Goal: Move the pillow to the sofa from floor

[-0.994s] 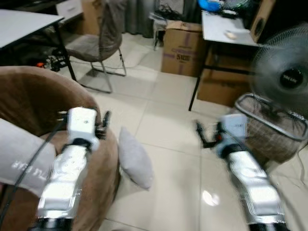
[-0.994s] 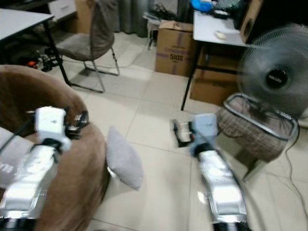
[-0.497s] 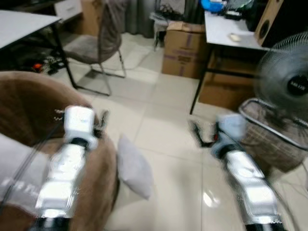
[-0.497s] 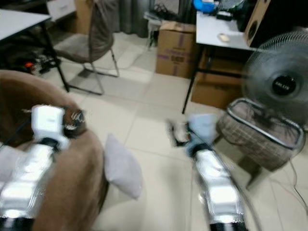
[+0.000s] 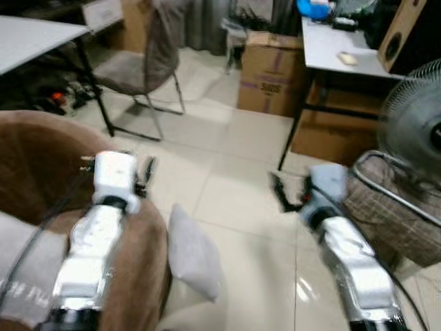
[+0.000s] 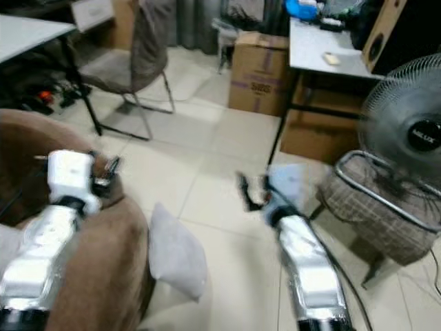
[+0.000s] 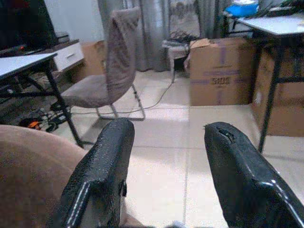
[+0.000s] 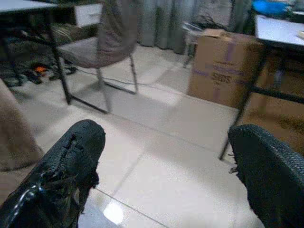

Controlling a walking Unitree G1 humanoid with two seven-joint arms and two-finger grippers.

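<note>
Fan (image 6: 419, 134) hub badge looks like "MILUX", blurry. Box (image 7: 220, 71) has purple print, maybe "SIDS" or similar, can't confirm. Nothing else legible.

Soft grey cloth pillow (image 5: 193, 254), matt brown fabric sofa (image 5: 41, 158) — glossy tiled floor (image 5: 234, 179)

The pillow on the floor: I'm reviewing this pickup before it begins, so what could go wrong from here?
1. The pillow leans on edge against the brown sofa; a push from one tool may tip it flat.
2. The left tool hangs over the sofa's arm, so lowering it straight may hit the upholstery.
3. The checked chair and fan stand close beside the right tool; a wide swing may strike them.
</note>
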